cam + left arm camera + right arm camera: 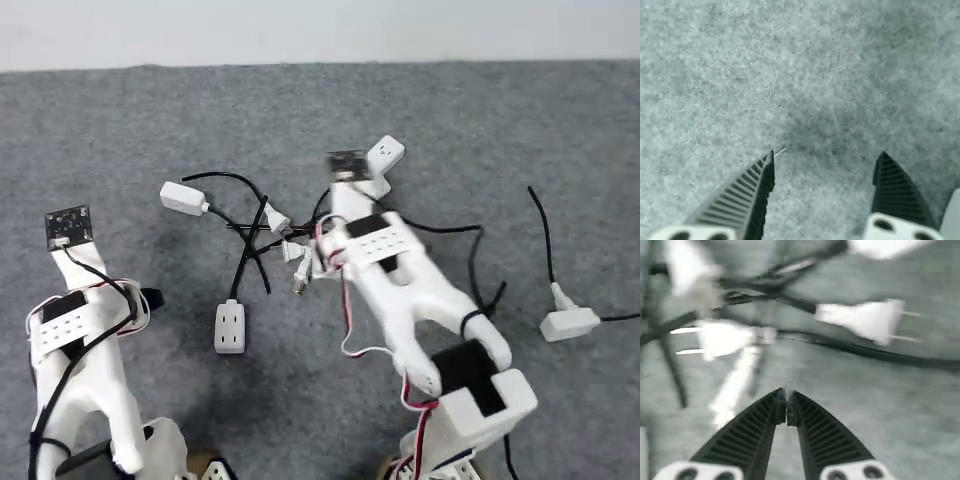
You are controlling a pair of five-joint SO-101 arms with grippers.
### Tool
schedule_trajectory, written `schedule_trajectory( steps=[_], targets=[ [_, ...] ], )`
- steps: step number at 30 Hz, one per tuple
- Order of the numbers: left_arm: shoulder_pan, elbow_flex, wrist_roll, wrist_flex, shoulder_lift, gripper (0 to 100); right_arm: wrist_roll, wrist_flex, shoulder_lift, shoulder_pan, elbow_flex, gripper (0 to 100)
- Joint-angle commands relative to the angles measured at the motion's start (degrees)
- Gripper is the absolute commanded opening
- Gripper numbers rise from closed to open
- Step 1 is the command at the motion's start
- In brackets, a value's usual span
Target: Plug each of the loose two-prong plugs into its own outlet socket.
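High view: a grey table (120, 120) carries a tangle of black cords (250, 235) at its middle. A white plug (277, 217) lies in the tangle on a slant, among others bunched just beside the right arm (400, 285).

The near socket (229, 327) lies flat with its long axis running toward and away from the arms, and its cord leaves the far end. The side socket (183, 197) lies nearly crosswise, with its cord leaving the end that faces the tangle. The far socket (385, 155) sits tilted, close against the right arm's wrist. A white block (569, 323) with a cord rising from it lies well apart, beyond the right arm.

From the right wrist, the right tool (786, 395) is clenched on nothing, its tips meeting low over the table. Ahead of it lie two plugs: a first plug (867, 320) and a second plug (722, 337). Both lie flat, roughly in line, with their prongs pointing away from each other.

The left arm (75, 350) stands at the near corner, well apart from the tangle. The left tool (827, 153) is released, jaws wide over bare table.
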Motion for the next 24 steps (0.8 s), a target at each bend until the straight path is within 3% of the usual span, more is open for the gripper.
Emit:
schedule_trajectory(
  steps=[1,6,15,20,24],
  targets=[
    [-0.44,-2.42,-0.70,-1.32,0.09,30,1.23,1.71,-0.40,3.21,-0.35,0.9],
    [-0.44,-2.42,-0.70,-1.32,0.09,30,0.62,2.59,-4.70,2.33,-0.79,0.9],
    [-0.35,-2.42,-0.70,-1.32,0.09,30,-0.88,-7.16,-9.45,-11.74,-0.53,0.9],
    [-0.35,-2.42,-0.70,-1.32,0.09,30,1.41,-9.45,-1.19,-8.57,-0.97,0.9],
    [-0.35,-2.42,-0.70,-1.32,0.09,30,2.55,-4.35,2.33,-3.82,-4.40,0.9]
  ],
)
